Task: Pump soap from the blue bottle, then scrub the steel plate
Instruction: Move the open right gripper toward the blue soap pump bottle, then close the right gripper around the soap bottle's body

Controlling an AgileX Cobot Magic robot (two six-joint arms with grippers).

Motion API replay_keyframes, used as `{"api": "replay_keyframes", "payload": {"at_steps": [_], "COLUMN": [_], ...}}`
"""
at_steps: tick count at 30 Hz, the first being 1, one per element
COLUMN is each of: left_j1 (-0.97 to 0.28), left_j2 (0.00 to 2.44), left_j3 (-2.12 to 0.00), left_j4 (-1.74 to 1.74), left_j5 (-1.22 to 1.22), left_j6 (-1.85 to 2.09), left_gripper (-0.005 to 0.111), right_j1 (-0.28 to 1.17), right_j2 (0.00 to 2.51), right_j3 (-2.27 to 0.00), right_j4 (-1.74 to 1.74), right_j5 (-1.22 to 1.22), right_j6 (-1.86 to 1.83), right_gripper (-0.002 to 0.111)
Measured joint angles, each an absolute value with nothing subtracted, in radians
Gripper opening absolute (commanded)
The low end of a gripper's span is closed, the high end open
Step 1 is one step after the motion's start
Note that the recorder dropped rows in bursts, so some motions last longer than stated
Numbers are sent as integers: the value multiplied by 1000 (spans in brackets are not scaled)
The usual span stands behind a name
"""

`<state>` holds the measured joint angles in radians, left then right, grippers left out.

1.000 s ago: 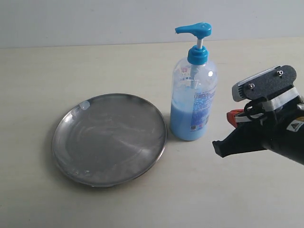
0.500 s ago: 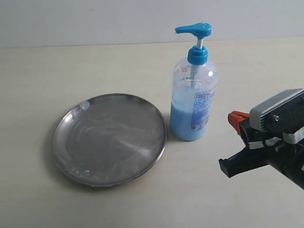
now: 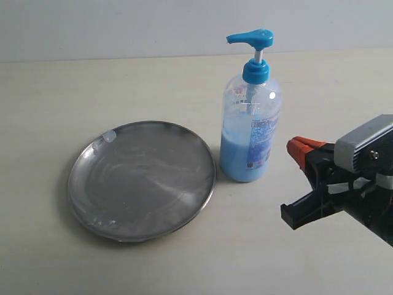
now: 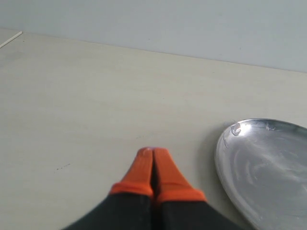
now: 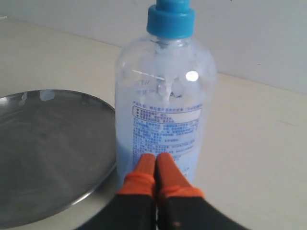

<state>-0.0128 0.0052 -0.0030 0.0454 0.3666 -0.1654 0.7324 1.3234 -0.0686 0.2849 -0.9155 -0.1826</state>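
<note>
The blue bottle (image 3: 250, 117) stands upright at mid-table, its blue pump head (image 3: 250, 39) raised and light blue soap (image 3: 239, 157) filling its lower part. Left of it lies the steel plate (image 3: 142, 178), streaky, with a small blob at its far-left rim (image 3: 109, 136). My right gripper (image 3: 296, 149) hovers just right of the bottle, orange tips shut and empty, pointing at the bottle's label (image 5: 165, 132); the tips (image 5: 156, 158) stay apart from it. My left gripper (image 4: 152, 153) is shut and empty over bare table beside the plate's rim (image 4: 221, 158). It is outside the exterior view.
The pale tabletop (image 3: 55, 92) runs back to a grey wall (image 3: 123, 24). The right arm's black body (image 3: 362, 184) fills the lower right corner of the exterior view.
The right gripper rose a little, then edged left toward the bottle, so its orange tips now show more fully. Bottle and plate have not moved.
</note>
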Motion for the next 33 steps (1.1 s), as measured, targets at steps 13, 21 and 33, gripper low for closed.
{"api": "replay_keyframes", "payload": {"at_steps": [13, 21, 33], "left_j1": [-13, -13, -13], "left_j2": [5, 5, 5], "left_j3": [-3, -3, -3], "left_j4": [45, 45, 45], "left_j5": [367, 367, 367], "left_j6": [-165, -165, -165], "left_gripper": [0, 0, 0], "right_j1": [732, 732, 732], "right_j2": [1427, 1525, 1621], "right_j3": [-218, -350, -433], "right_j4": [265, 361, 485], "right_j5": [-772, -690, -674], "right_j6": [-183, -183, -183], "right_gripper": [105, 105, 105]}}
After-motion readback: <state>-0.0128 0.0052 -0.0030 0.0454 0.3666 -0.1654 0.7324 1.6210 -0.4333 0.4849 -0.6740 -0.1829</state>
